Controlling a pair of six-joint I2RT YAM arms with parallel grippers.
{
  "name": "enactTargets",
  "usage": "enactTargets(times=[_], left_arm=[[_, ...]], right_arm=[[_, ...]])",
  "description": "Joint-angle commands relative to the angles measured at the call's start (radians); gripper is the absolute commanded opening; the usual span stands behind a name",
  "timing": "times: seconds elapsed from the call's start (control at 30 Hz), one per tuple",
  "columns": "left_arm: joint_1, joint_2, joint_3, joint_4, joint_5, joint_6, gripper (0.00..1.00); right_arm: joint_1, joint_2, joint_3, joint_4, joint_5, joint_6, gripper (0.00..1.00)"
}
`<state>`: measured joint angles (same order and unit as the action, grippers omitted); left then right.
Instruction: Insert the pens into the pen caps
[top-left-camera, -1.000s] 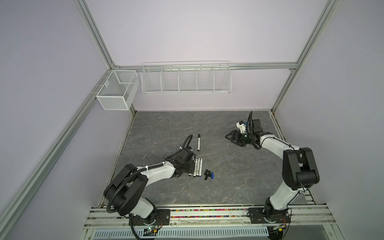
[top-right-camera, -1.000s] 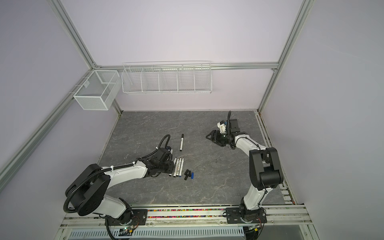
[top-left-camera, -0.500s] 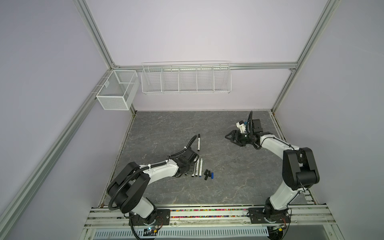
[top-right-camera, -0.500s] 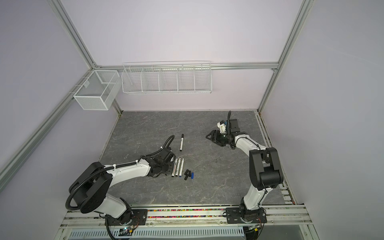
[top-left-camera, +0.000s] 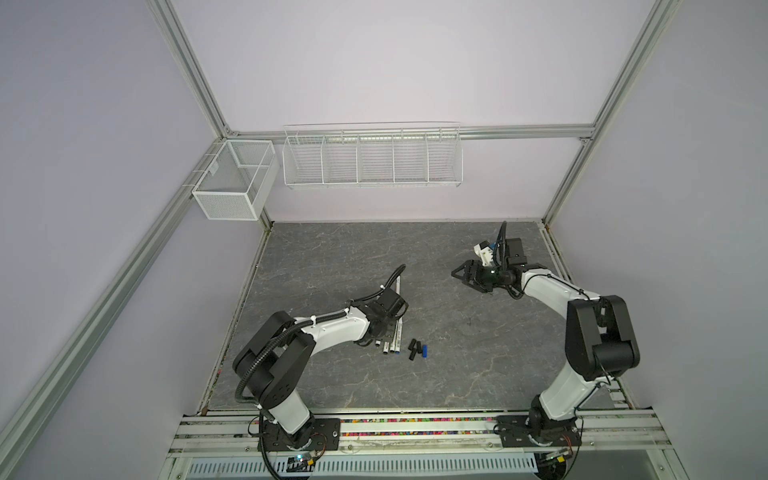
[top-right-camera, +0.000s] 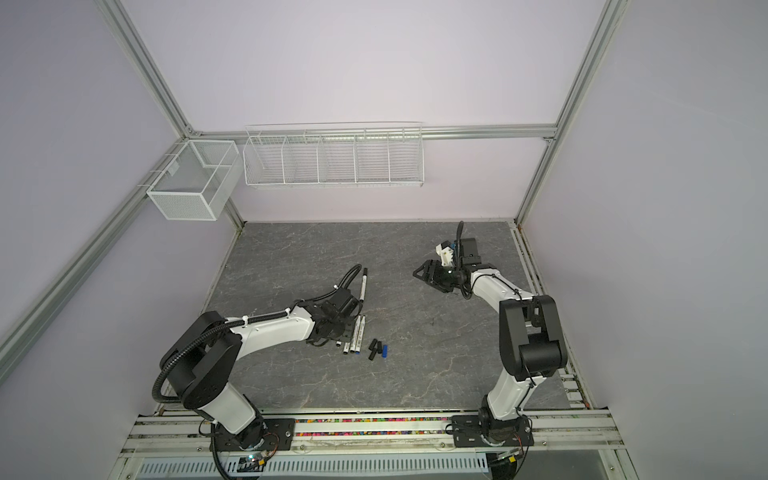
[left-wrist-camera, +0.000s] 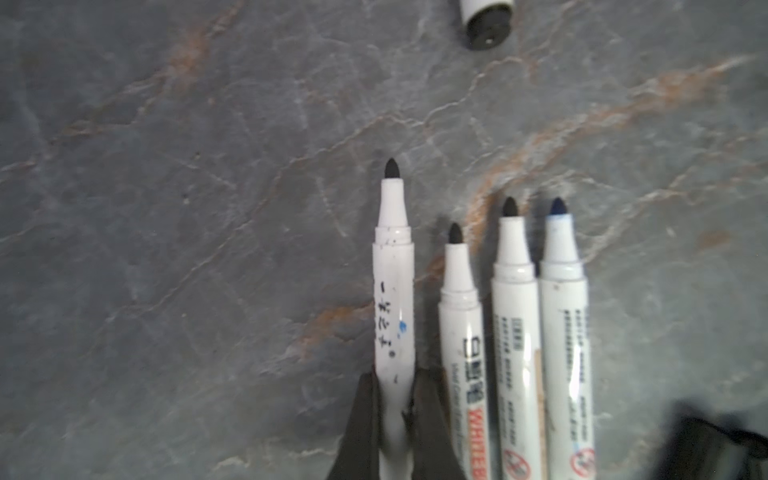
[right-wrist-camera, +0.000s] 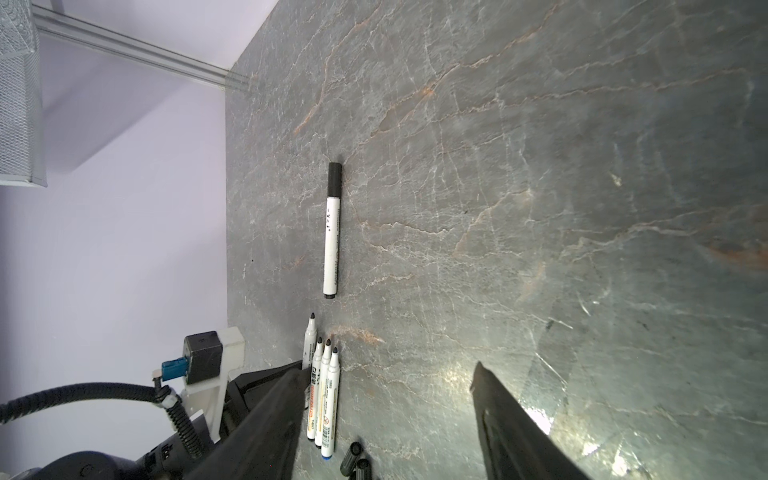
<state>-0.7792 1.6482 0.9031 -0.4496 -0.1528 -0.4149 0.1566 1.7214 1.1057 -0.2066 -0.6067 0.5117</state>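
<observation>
The left gripper (left-wrist-camera: 395, 390) is clenched on a black-tipped pen (left-wrist-camera: 394, 291). Its two dark fingers (left-wrist-camera: 360, 428) press the white barrel from either side, well back from the nib, so most of the barrel and the bare tip stick out ahead of them. Whether this pen is clear of the table (left-wrist-camera: 166, 208) cannot be told.

Just beside the held pen, parallel to it and also uncapped, lie three more pens (left-wrist-camera: 461, 332). The outermost is a blue-tipped pen (left-wrist-camera: 565, 332). Their nibs sit a little behind the held pen's nib.

In both top views the left gripper (top-left-camera: 384, 330) sits near the middle of the table, and the row of pens runs out from under it toward 5 o'clock. At about 4 o'clock from the gripper, near the pens' rear ends but apart from them, lie the black caps (top-left-camera: 412, 349), with a blue cap (top-left-camera: 424, 351) on their 3 o'clock side. At 12 to 1 o'clock from the gripper lies a capped pen (top-right-camera: 363, 286), its black cap pointing toward 12.

Well apart at 2 o'clock, the right gripper (top-left-camera: 457, 274) hangs released above the table. Its jaws are spread wide and hold nothing.
</observation>
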Motion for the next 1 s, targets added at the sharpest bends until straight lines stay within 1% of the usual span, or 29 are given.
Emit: enactTargets(times=[0.0, 0.1, 0.17, 0.27, 0.3, 0.33, 0.43, 0.5, 0.57, 0.97], left_arm=[[0.047, -0.061, 0.050, 0.098, 0.175, 0.082, 0.00], [0.067, -0.075, 0.086, 0.238, 0.281, 0.098, 0.00], [0.067, -0.052, 0.124, 0.293, 0.338, 0.118, 0.00], [0.067, 0.010, 0.184, 0.351, 0.439, 0.123, 0.00], [0.067, 0.030, 0.198, 0.376, 0.467, 0.125, 0.00], [0.067, 0.048, 0.213, 0.393, 0.484, 0.122, 0.00], [0.066, 0.075, 0.237, 0.456, 0.505, 0.098, 0.00], [0.062, 0.088, 0.248, 0.479, 0.514, 0.089, 0.00], [0.054, 0.098, 0.265, 0.461, 0.516, 0.101, 0.00], [0.029, 0.086, 0.265, 0.462, 0.515, 0.134, 0.00]], right_arm=[[-0.005, -0.060, -0.016, 0.011, -0.009, -0.032, 0.67], [0.002, -0.066, -0.021, 0.052, -0.055, -0.018, 0.67], [0.017, -0.068, -0.019, 0.081, -0.084, -0.009, 0.66], [0.042, -0.074, -0.009, 0.102, -0.089, -0.010, 0.64], [0.084, -0.075, -0.003, 0.106, -0.093, -0.019, 0.63], [0.100, -0.074, 0.011, 0.097, -0.095, -0.035, 0.63], [0.141, -0.062, 0.064, 0.047, -0.085, -0.088, 0.62], [0.154, -0.056, 0.077, 0.048, -0.073, -0.093, 0.62], [0.156, -0.050, 0.081, 0.055, -0.054, -0.086, 0.59], [0.161, -0.004, 0.093, 0.067, -0.044, -0.056, 0.37]])
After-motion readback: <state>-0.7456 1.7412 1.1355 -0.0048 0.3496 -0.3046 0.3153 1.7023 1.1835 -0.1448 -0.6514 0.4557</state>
